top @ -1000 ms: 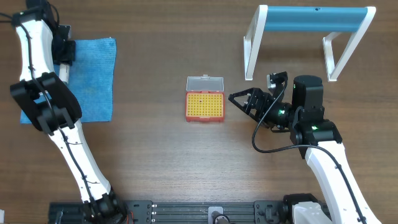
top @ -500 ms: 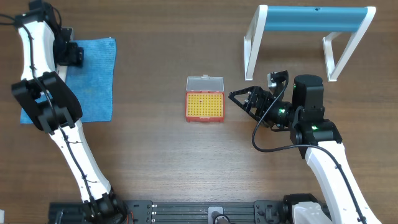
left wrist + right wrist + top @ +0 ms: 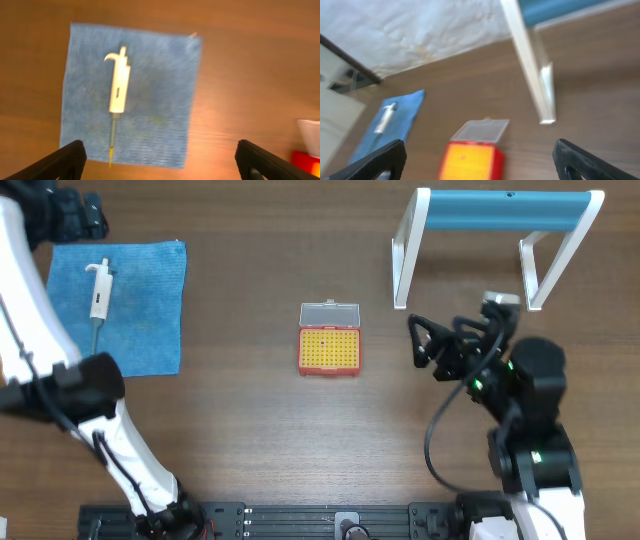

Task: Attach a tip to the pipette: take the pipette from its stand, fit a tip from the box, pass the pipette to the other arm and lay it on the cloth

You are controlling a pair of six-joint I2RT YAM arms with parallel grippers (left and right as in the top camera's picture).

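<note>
On the blue cloth [image 3: 150,310] lies the pipette [image 3: 97,292] — its yellow tip [image 3: 110,152] plain from the left wrist; left gripper [image 3: 160,157] and right gripper [image 3: 420,343] gape; the open tip box [image 3: 329,350] holds yellow rows.

Pipette [image 3: 98,292] bare on cloth [image 3: 150,310], L arm [image 3: 25,280] up, R arm [image 3: 535,380] back.

The top view looks straight down on the brown wooden worktop [image 3: 250,430]. The left wrist camera faces down from high above the square blue cloth [image 3: 160,100] and the white pipette [image 3: 119,90]. The right wrist camera looks slantwise across the worktop, with the orange tip box [image 3: 471,161] close. All three views share the cloth.
</note>
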